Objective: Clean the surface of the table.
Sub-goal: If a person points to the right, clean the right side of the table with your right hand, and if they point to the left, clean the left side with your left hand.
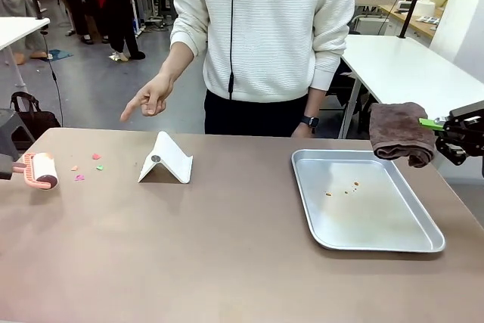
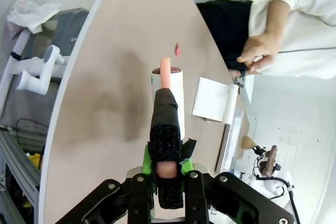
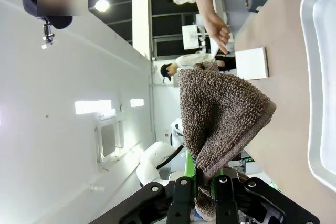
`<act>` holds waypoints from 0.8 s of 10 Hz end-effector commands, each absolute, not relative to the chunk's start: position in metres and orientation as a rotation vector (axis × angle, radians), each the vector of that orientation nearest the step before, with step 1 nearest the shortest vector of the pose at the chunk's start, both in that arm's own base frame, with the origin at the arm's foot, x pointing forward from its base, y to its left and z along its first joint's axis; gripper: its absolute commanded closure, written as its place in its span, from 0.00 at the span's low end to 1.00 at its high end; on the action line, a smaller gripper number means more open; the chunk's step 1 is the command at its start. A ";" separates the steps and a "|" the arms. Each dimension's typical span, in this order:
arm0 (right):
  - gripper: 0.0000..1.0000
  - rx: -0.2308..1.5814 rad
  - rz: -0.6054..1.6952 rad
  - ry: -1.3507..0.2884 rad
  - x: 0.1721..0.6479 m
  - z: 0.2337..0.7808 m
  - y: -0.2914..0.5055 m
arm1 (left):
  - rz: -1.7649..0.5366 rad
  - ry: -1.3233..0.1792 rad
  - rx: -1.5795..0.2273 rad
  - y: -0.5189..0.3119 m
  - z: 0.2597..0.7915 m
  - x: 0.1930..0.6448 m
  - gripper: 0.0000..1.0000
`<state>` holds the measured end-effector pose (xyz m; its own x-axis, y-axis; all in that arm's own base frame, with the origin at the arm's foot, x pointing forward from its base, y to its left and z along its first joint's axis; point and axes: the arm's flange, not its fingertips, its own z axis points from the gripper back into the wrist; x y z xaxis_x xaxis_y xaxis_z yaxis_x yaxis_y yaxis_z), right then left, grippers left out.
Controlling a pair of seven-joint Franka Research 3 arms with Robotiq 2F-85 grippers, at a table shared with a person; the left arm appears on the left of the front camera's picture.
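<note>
The broad matte brown tabletop (image 1: pixel 227 247) ran under everything, rigid, heavy and smooth: nothing to grasp, I'd say, only a surface to press tools against. The left end effector (image 2: pixel 167 167) was clamped shut on the padded handle of a pink lint roller (image 1: pixel 43 170) at the tabletop's left edge. Coloured paper scraps (image 1: pixel 97 157) lay just beyond it, near the far edge, featherlight and likely to skitter. A person's hand (image 1: pixel 149 100) pointed toward them. Over the right edge, past the silver tray (image 1: pixel 305 194), the right end effector (image 3: pixel 206 182) pinched a soft brown towel (image 1: pixel 401 132).
</note>
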<state>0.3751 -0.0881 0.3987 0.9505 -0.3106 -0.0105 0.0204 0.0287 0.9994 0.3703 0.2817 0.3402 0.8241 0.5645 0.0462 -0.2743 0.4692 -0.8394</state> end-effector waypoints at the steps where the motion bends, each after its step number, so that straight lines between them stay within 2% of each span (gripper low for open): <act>1: 1.00 1.528 -0.272 -0.226 0.374 0.402 -0.089 | 0.575 -0.347 -0.932 0.285 0.337 0.385 0.78; 6: 1.00 1.528 -0.272 -0.226 0.374 0.402 -0.089 | 0.540 -0.373 -0.883 0.272 0.317 0.395 0.78; 8: 1.00 1.528 -0.272 -0.226 0.374 0.402 -0.089 | 0.511 -0.313 -0.872 0.258 0.303 0.401 0.78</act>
<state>0.3751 -0.0881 0.3987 0.9505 -0.3106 -0.0105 0.0205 0.0287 0.9994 0.4003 0.2657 0.3216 0.8293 0.5570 0.0451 -0.2935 0.5028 -0.8130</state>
